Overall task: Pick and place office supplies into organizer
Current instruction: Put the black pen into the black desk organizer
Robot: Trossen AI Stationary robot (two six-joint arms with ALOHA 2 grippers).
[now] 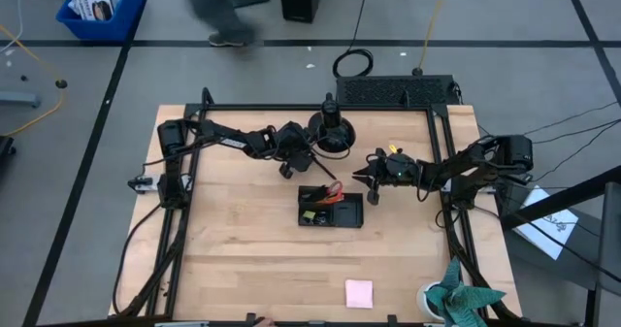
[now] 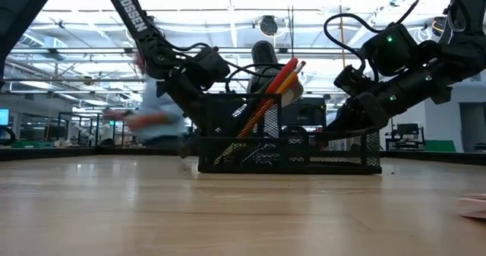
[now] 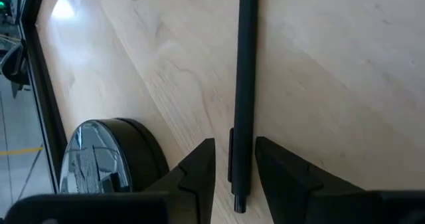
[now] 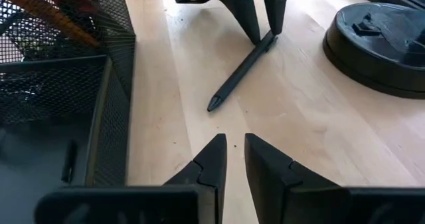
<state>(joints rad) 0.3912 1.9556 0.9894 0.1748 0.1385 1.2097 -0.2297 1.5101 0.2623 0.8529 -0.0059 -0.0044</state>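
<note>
Pale wooden table [image 1: 243, 259]; left tool [image 3: 236, 164] narrowly astride a black pen [image 3: 244, 84]; right tool [image 4: 236, 151] nearly closed, empty

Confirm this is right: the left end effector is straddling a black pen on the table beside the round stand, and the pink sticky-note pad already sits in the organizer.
Not quite. The high view shows the pink sticky-note pad lying on the table, far from the organizer. The rest holds: the left end effector straddles the black pen beside the round stand.
</note>
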